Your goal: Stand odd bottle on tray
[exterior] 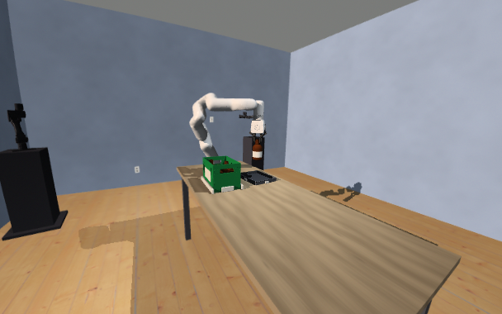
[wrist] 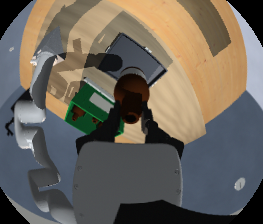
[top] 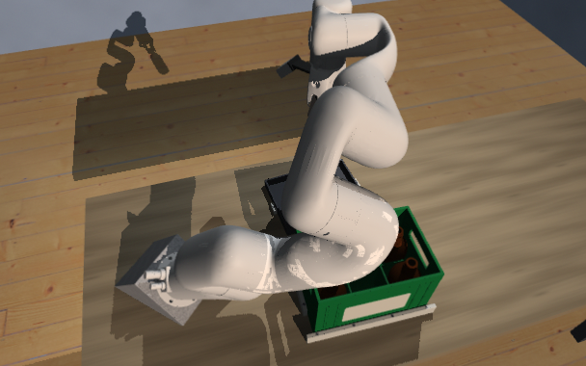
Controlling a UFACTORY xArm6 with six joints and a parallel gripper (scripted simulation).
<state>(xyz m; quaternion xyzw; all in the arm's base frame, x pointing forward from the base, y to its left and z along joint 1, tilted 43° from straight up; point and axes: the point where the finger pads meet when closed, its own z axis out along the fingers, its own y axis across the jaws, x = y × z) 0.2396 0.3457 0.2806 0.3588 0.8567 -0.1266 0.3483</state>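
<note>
My gripper [exterior: 257, 136] is shut on the neck of a brown bottle [exterior: 257, 150] with a white label. The bottle hangs upright, high in the air above the dark tray [exterior: 258, 178]. In the wrist view the bottle's top [wrist: 132, 96] sits between my fingers, with the tray [wrist: 136, 63] below it. The green crate [exterior: 221, 174] stands next to the tray on the table's far end; it also shows in the top view [top: 378, 274]. Brown bottles [top: 404, 260] stand in its compartments. My arm hides part of the crate and most of the tray [top: 274, 193] in that view.
The crate rests on a pale base plate [top: 370, 325]. The arm's base [top: 161, 284] is mounted on the table beside the crate. A black pedestal [exterior: 28, 192] with a camera arm stands on the floor at left, and another dark stand [exterior: 248, 150] behind the table.
</note>
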